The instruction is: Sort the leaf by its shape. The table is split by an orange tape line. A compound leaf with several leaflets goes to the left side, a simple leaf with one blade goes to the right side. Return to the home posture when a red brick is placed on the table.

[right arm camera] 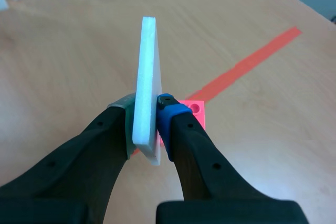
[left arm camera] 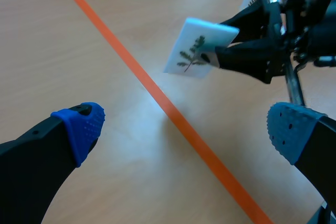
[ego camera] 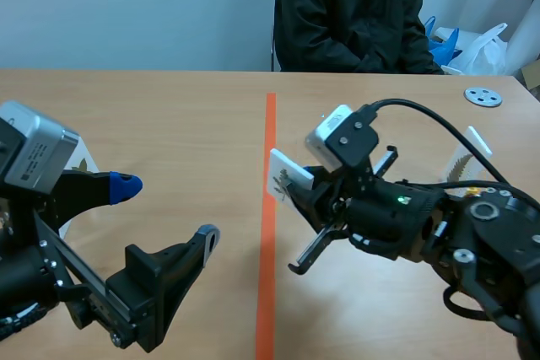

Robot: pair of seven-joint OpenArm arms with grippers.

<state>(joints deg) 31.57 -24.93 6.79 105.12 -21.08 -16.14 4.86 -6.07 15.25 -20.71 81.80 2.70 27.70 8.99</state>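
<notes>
Leaf card point(ego camera: 281, 173) is pinched by one edge between the pads of the right gripper point(ego camera: 302, 190), fingers closed on it, at the middle of the scene frame. It stands on edge above the table point(ego camera: 169, 115), its free end reaching toward the orange tape line point(ego camera: 268, 233) and stopping just right of it. If the leaf is compound, its side lies to frame left, so the coming move would carry the card across the line. The right arm has it; the left gripper point(ego camera: 167, 208) hangs wide open and empty at lower left, apart from the card. The left wrist view shows the printed face, a sprig with several leaflets. The right wrist view shows only the card's thin white edge between its own fingers.
</notes>
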